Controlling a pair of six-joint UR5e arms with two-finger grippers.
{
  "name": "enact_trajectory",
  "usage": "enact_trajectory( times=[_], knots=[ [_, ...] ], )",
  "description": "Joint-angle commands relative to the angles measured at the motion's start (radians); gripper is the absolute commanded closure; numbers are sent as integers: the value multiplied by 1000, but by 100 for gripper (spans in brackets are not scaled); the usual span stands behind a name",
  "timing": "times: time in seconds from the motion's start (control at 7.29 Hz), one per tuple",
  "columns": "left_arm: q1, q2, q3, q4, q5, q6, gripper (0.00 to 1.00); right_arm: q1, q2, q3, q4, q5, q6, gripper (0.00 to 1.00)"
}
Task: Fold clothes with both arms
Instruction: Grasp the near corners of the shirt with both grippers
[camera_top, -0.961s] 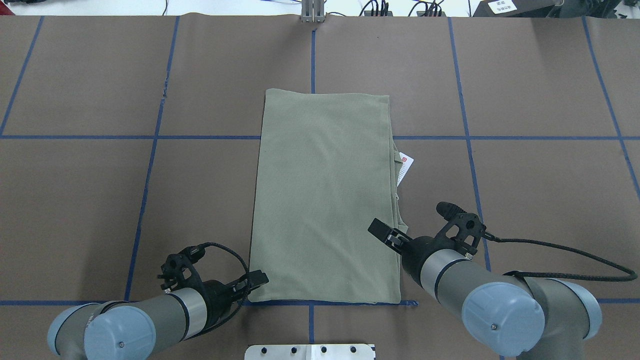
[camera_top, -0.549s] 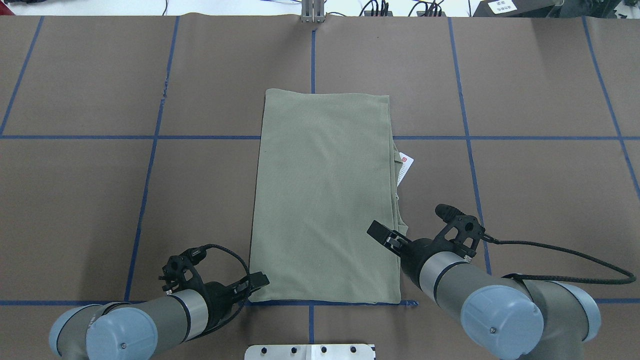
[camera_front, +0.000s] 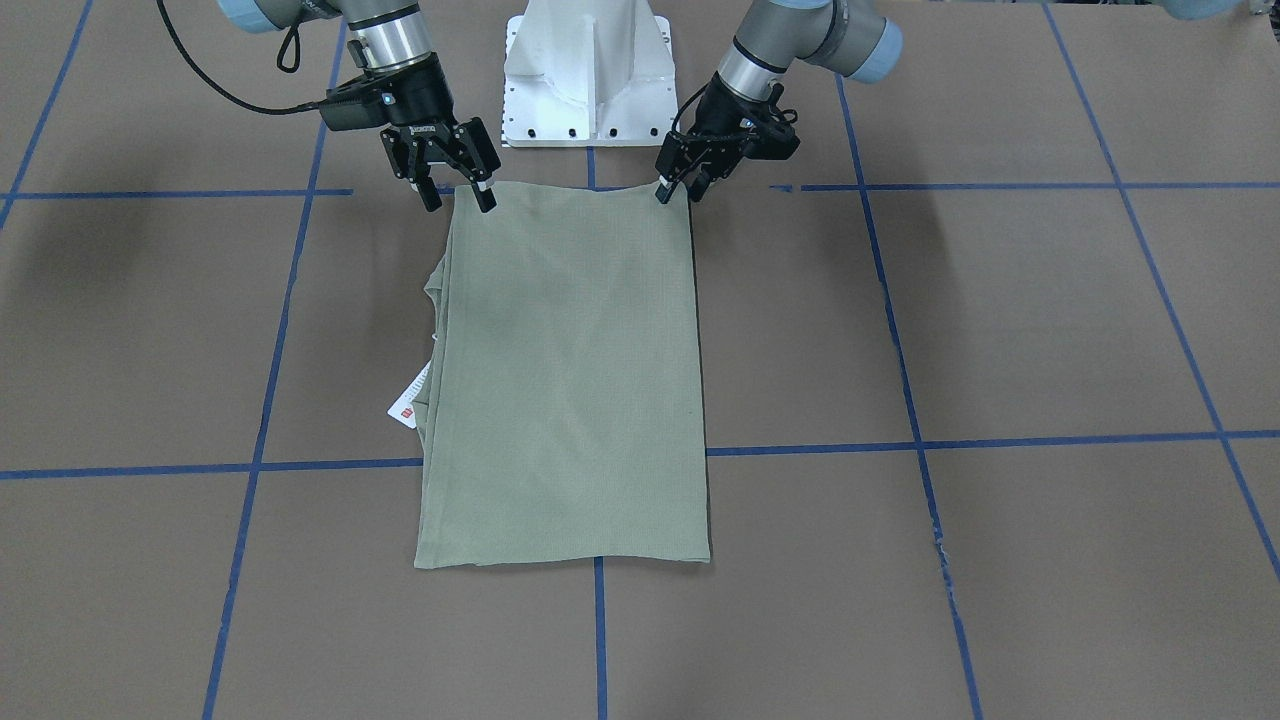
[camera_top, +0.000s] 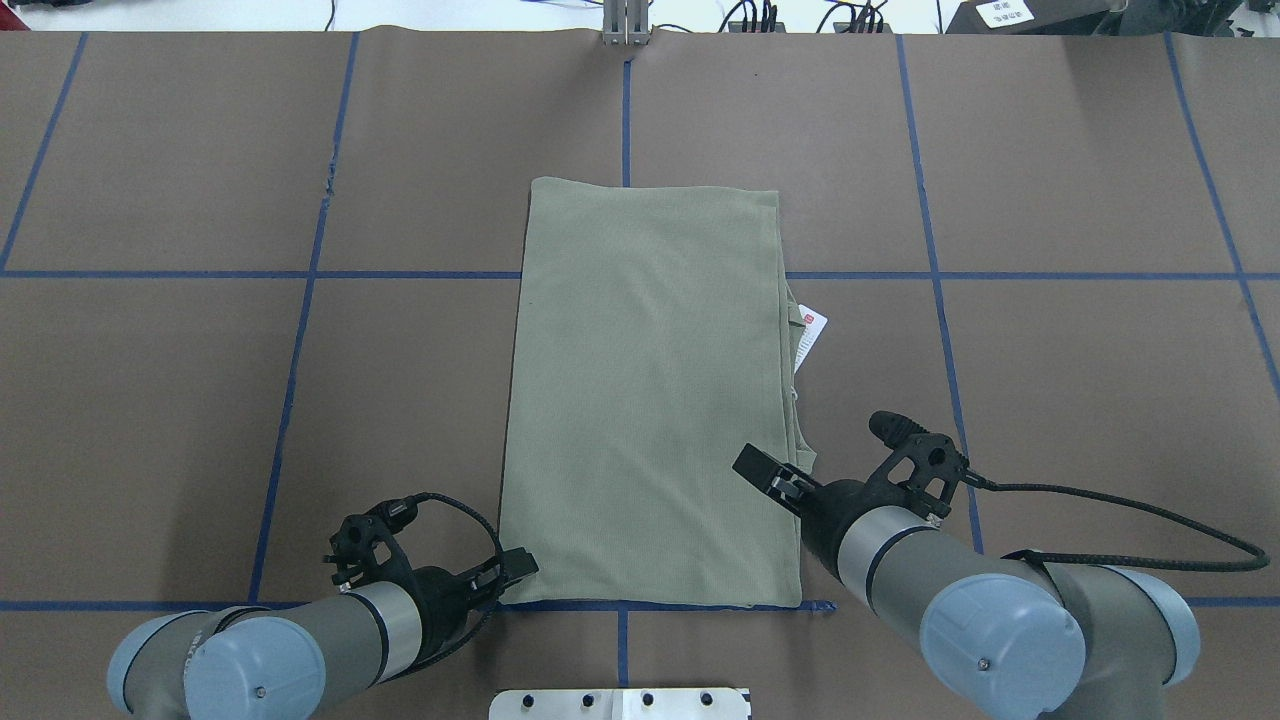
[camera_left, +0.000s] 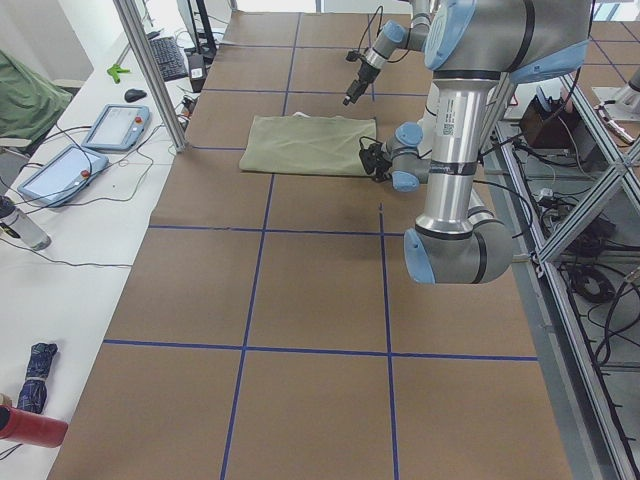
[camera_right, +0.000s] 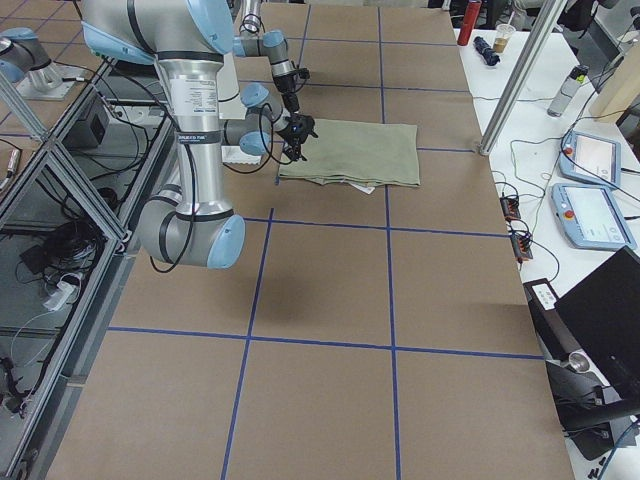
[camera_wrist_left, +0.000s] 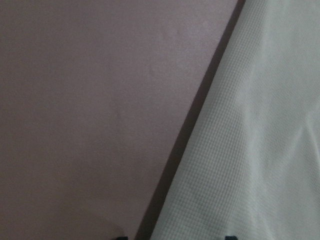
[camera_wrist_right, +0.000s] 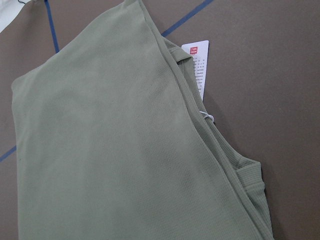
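The clothes are one sage-green shirt (camera_top: 650, 400), folded into a long rectangle lying flat in the middle of the table. Its white hang tag (camera_top: 811, 335) pokes out from the right edge. My left gripper (camera_top: 518, 565) is low at the shirt's near-left corner (camera_front: 685, 190). It is open, and in the left wrist view its fingertips straddle the shirt's edge (camera_wrist_left: 260, 125). My right gripper (camera_front: 457, 198) hovers open just above the near-right corner, holding nothing. The right wrist view shows the layered edge (camera_wrist_right: 215, 145) and the tag (camera_wrist_right: 197, 62).
The white pedestal base (camera_front: 585, 70) stands just in front of the shirt's near edge. Blue tape lines (camera_top: 300, 330) grid the brown table cover. A side bench with tablets (camera_left: 115, 125) and a metal post (camera_left: 150, 70) lies beyond the table's far edge.
Both arms have hardly moved. The left gripper stays at the near-left corner, and the shirt has not moved.
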Motion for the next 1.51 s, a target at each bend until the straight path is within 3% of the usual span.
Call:
enact_trajectory(
  times=[0.0, 0.55, 0.69, 0.82, 0.96, 1.1, 1.37],
  knots=[
    [-1, -3, -1, 0, 11, -1, 45, -3, 1, -1, 1, -2, 0, 0],
    [1, -6, -4, 0, 13, 0, 43, -17, 3, -18, 1, -6, 2, 0],
    [1, -19, -4, 0, 14, -3, 56, -30, 7, -24, -1, -37, 11, 2],
    [1, -23, -5, 2, 14, 0, 100, -34, 15, -33, -10, -43, 87, 6],
    [1, -25, -8, 2, 16, 0, 100, -35, 16, -33, -18, -40, 107, 17],
    [1, -26, -8, 2, 16, 0, 100, -46, 18, -35, -40, -37, 142, 22],
    [-1, -26, -13, 2, 16, 0, 100, -85, 29, -41, -82, -34, 163, 18]
  ],
)
